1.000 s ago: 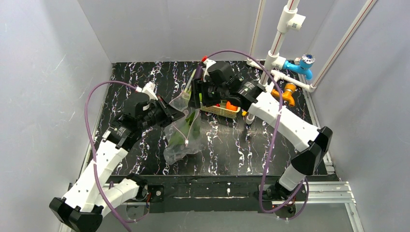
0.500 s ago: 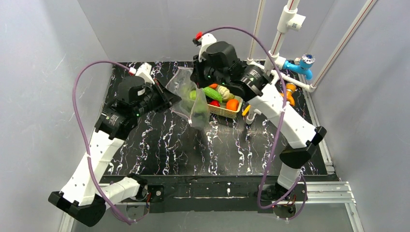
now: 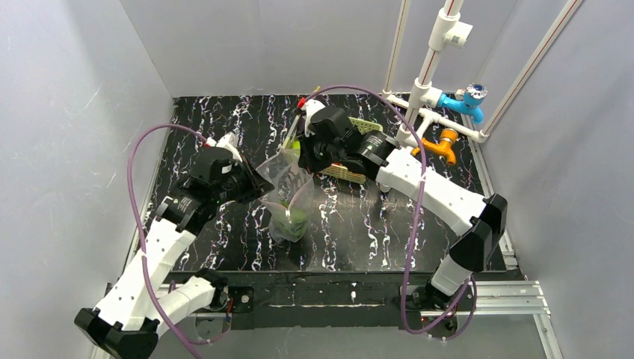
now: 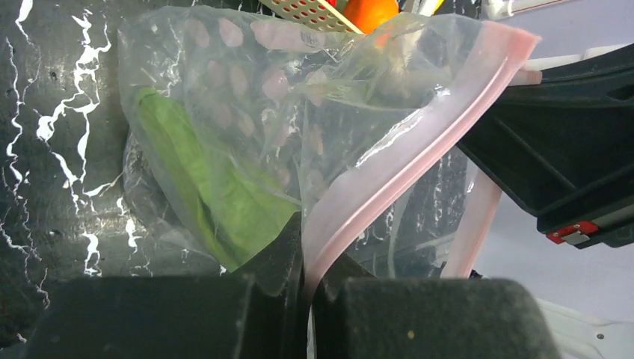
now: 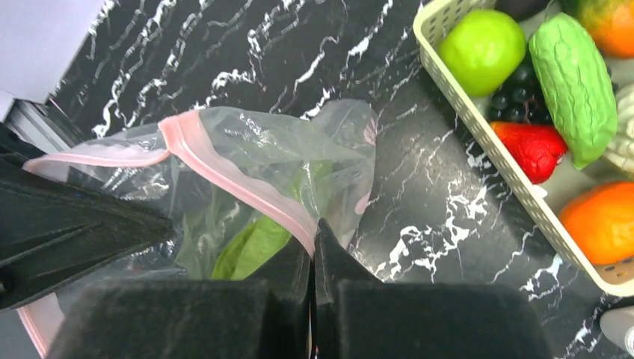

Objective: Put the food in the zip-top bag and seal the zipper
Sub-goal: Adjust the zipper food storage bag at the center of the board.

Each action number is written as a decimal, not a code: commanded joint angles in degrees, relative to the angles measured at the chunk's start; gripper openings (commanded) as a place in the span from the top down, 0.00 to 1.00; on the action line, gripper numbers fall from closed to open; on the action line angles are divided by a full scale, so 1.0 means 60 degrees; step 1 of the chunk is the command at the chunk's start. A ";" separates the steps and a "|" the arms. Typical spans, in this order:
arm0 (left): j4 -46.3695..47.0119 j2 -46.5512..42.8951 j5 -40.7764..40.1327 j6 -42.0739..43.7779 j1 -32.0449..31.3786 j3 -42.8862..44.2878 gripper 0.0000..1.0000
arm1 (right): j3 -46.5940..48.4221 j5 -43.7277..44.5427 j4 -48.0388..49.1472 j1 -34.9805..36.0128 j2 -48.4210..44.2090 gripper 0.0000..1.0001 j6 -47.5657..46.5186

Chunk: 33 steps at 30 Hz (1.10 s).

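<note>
Your left gripper (image 4: 305, 283) is clenched on the thin pink zipper strip (image 4: 404, 163) of the clear crinkly plastic zip-top bag (image 4: 247, 127). Your right gripper (image 5: 314, 243) pinches the strip on the opposite lip of the mouth. The bag hangs between the two arms over the middle of the black marble-patterned table (image 3: 359, 224), and its bottom seems to rest on the surface. The mouth gapes only partly. The big green leaves (image 5: 250, 243) lie low inside.

The round green apple (image 5: 482, 48), bumpy green cucumber (image 5: 576, 82), small red piece (image 5: 534, 146) and glossy orange (image 5: 602, 221) sit in the cream lattice plastic basket (image 5: 469, 108), just beside the bag on your right arm's side.

Expect the film to behave as thin, limp and slippery. If you let go of one lip, it will likely sag and fold shut, so one hand should hold the mouth up while the other fetches. The pink strip looks like the only firmer part, so that is where to take hold, near an end rather than mid-span.

The toy produce looks light, hard and smooth. The round pieces may roll or squirt out of a pinch, so close across their widest part, and take the cucumber across its middle
</note>
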 commanded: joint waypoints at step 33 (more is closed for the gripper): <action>-0.1520 0.1288 -0.0649 0.2706 0.0079 0.2927 0.87 | 0.1026 -0.2221 0.1501 0.0046 -0.0405 0.99 0.1331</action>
